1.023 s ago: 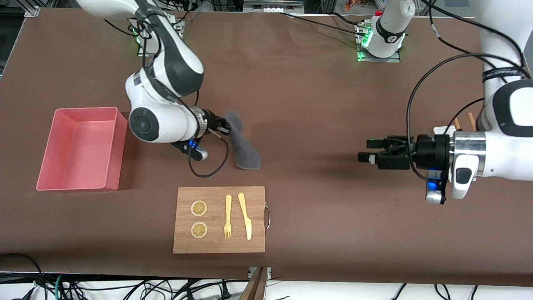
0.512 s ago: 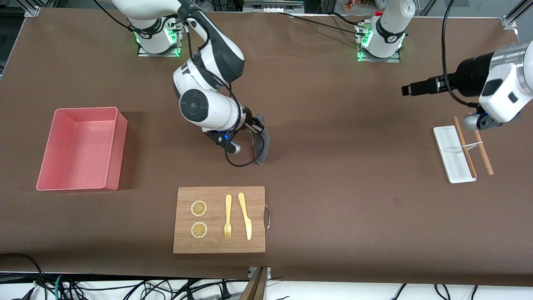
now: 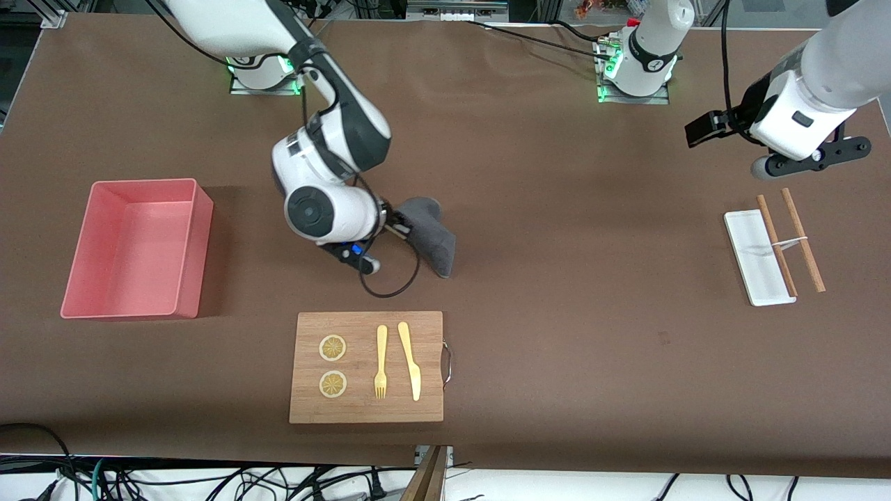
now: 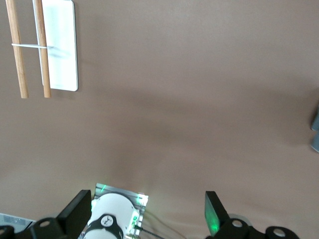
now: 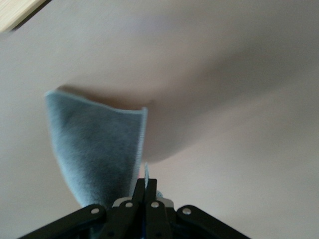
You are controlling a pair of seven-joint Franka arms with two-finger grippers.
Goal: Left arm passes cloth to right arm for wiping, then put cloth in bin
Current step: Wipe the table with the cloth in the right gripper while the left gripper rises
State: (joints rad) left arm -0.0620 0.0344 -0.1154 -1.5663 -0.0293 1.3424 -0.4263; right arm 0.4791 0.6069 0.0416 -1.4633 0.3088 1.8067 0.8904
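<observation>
Since half a second earlier: the right gripper [image 3: 394,224] had swung the cloth [image 3: 429,233] back toward the right arm's end of the counter [image 3: 557,209], its free end now trailing toward the wooden board [image 3: 367,367], while the left gripper [image 3: 702,129] had moved sideways, jaws apart and empty, over the counter by the white tray [image 3: 757,257]. Near to far: cloth, clamped at one corner between the right jaws, then board; bin [image 3: 136,248] at the right arm's end, empty. Wiping would probably go best with the tilted wrist lowered until the cloth lay flat, pressed lightly, grip kept tight.
</observation>
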